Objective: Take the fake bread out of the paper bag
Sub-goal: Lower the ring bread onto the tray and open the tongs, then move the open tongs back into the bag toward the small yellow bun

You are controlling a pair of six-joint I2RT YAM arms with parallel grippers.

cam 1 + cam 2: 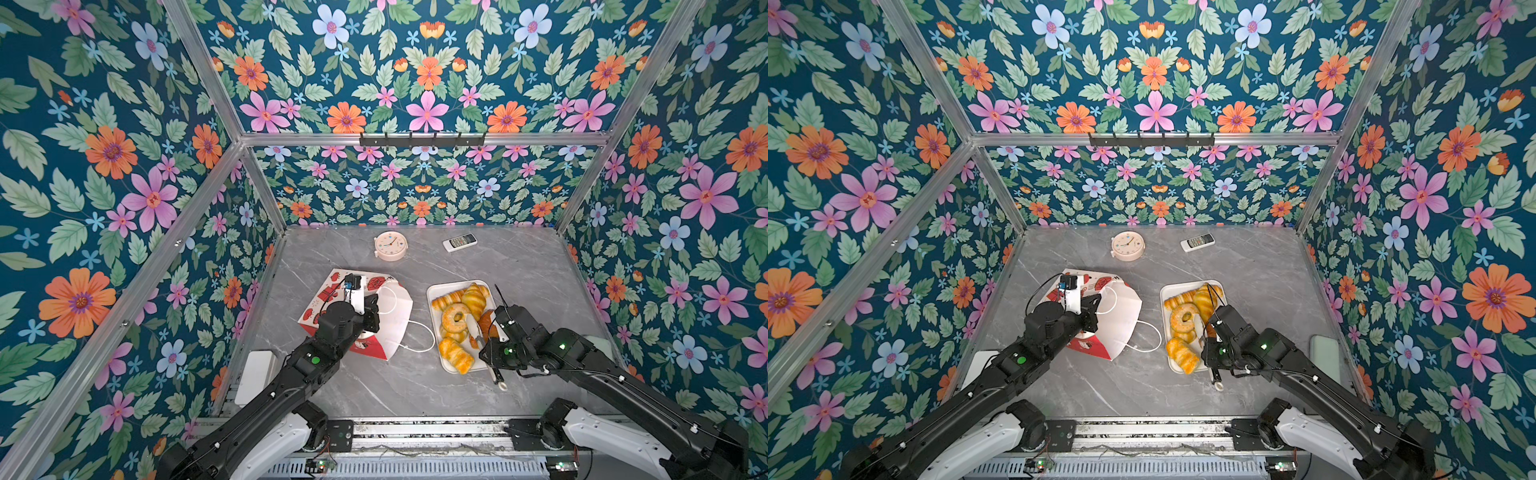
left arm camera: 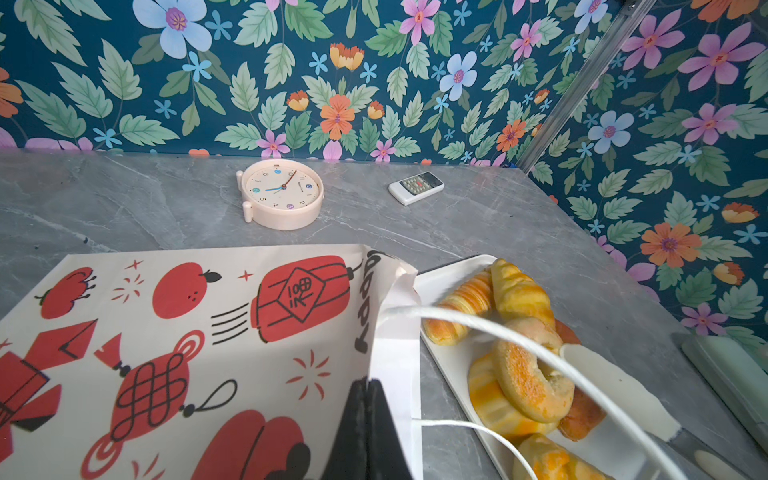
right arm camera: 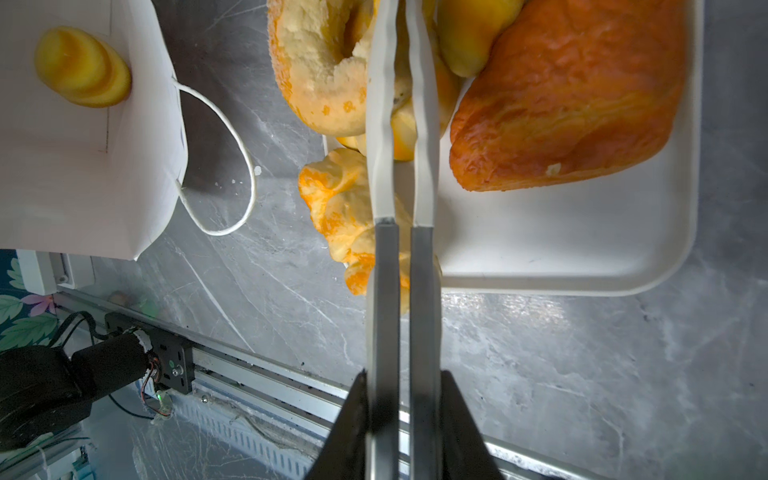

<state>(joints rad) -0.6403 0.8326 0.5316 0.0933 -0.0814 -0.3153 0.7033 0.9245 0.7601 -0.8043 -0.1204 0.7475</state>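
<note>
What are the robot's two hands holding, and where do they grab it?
The left gripper pinches the paper bag at its mouth edge; the right gripper clamps the tongs by their metal arms.

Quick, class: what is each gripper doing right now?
Left gripper: closed on the paper bag.
Right gripper: closed on the tongs.

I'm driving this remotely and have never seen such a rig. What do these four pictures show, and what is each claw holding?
Two robot arms with pincer grippers work on a grey table. Two pictures look down from overhead; the other two come from cameras on the wrists. The left gripper is shut on the rim of the paper bag. The right gripper is shut on tongs, their tips over the white tray of fake bread. One yellow piece apparently sits inside the bag. A clock and remote lie behind.
</note>
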